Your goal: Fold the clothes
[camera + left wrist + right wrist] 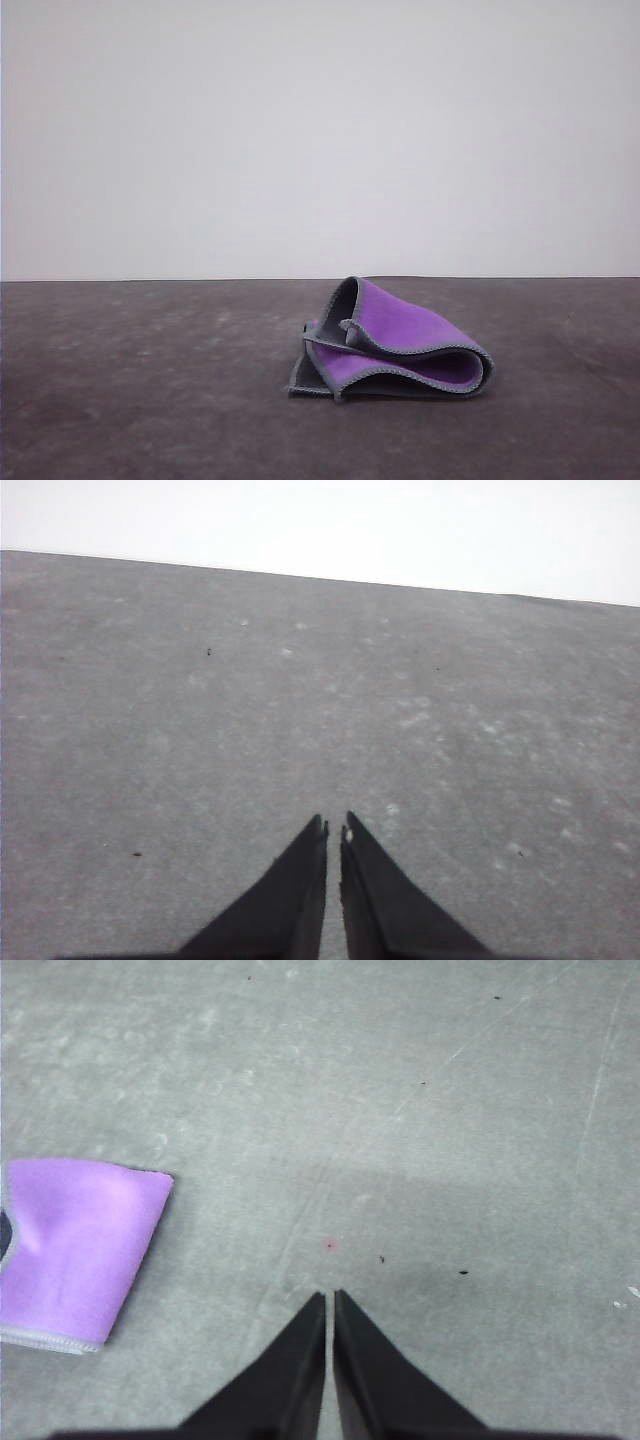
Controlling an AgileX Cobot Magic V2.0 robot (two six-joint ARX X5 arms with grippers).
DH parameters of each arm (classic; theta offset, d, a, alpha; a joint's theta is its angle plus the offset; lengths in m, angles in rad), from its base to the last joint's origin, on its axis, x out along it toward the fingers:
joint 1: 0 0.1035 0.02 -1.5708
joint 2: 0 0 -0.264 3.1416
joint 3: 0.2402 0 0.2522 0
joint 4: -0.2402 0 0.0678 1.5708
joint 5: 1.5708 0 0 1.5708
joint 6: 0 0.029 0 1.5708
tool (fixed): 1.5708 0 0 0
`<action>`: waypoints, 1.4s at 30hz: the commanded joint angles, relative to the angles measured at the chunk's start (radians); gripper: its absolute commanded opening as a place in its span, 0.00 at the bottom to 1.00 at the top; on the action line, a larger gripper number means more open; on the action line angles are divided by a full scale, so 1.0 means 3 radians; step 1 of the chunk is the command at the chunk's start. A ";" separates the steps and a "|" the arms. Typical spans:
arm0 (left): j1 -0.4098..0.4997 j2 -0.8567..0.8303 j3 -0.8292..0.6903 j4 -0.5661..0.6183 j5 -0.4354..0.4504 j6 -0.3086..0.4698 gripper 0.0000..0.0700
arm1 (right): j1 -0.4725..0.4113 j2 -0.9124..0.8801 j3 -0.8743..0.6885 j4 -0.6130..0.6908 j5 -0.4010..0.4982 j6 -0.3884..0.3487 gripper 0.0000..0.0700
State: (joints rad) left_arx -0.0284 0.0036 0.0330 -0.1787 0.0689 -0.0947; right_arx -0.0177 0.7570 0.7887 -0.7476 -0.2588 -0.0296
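The clothes (pixel 395 345) lie on the dark table right of centre in the front view, a small cloth loosely folded over itself, purple face showing, grey stitched edging along the folds. The same cloth (pixel 75 1250) reaches into the right wrist view, its purple face up, apart from my right gripper (pixel 330 1298), which is shut with nothing between its black fingers above bare table. My left gripper (pixel 334 822) is shut too, empty, over bare grey tabletop.
The grey table (pixel 120 400) spreads wide around the cloth, with its far edge (pixel 150 280) against a plain white wall. Small specks and scuffs mark the surface (pixel 330 1245).
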 commanded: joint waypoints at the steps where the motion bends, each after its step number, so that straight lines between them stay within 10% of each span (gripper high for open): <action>1: 0.0004 -0.0001 -0.0064 -0.0024 -0.0002 -0.0013 0.02 | 0.0005 0.0017 0.0045 0.0035 -0.0005 0.0020 0.01; 26: 0.0004 -0.0001 -0.0064 -0.0024 -0.0001 -0.0014 0.02 | 0.0054 -0.0389 -0.0040 0.0266 0.0069 -0.0228 0.01; 42: 0.0004 -0.0001 -0.0064 -0.0024 -0.0001 -0.0014 0.02 | 0.0045 -0.1997 -0.1676 0.1317 0.0170 -0.0185 0.01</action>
State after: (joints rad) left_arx -0.0284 0.0036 0.0330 -0.1787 0.0689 -0.0948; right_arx -0.0017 0.1656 0.3041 -0.3777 -0.2127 -0.0826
